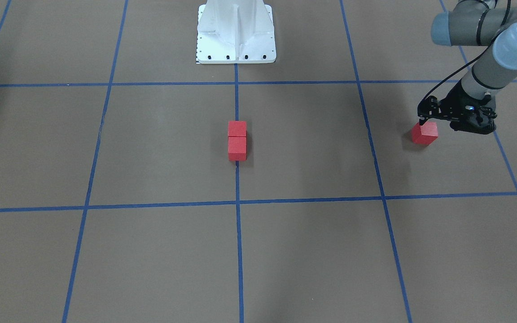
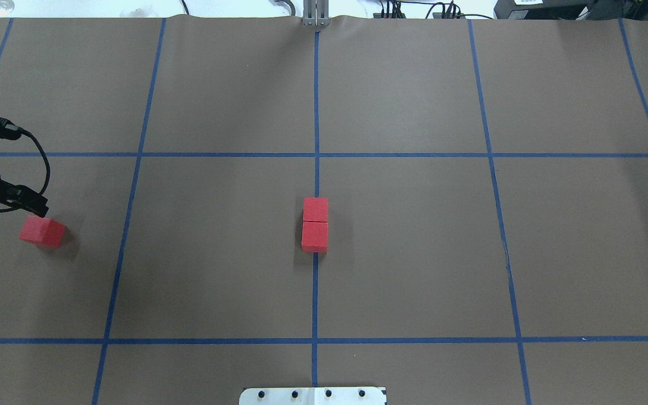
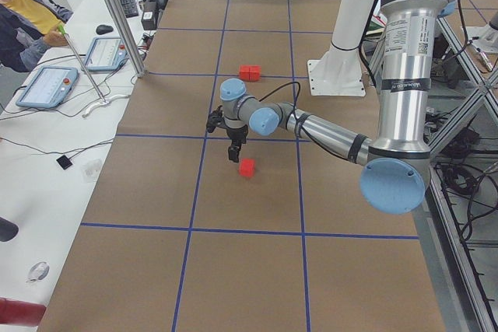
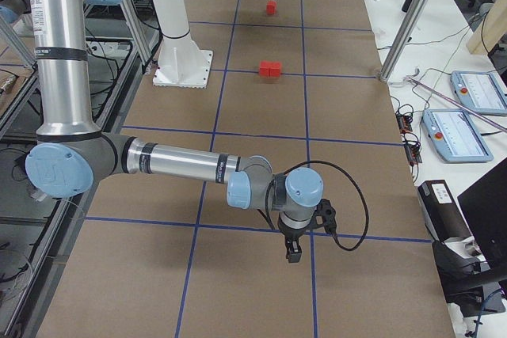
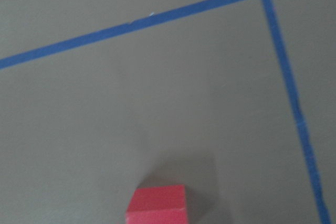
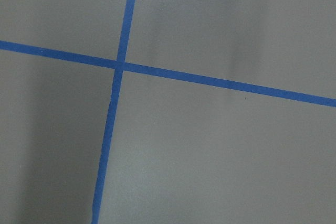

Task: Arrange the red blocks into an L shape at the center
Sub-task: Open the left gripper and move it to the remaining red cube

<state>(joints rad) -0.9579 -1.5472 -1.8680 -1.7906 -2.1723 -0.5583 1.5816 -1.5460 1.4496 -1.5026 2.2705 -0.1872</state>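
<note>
Two red blocks [image 1: 237,149] sit at the center [image 1: 285,143] of the brown table, face to face and touching. They make a short straight row right on top of the blue tape line [image 1: 236,98] that runs out from the white robot base [image 1: 236,31]. The third red block [image 1: 424,133] is well apart from them, out on the robot's left beyond the next tape line, resting on the table and turned at an angle to the grid. The left gripper [image 1: 422,120] hangs just beside and above that block with nothing in its grasp; I cannot tell how wide its jaws stand. The right gripper [image 4: 293,255] is far off at the other end of the table, low over a tape crossing [image 6: 119,65], and its jaw state cannot be told either.
</note>
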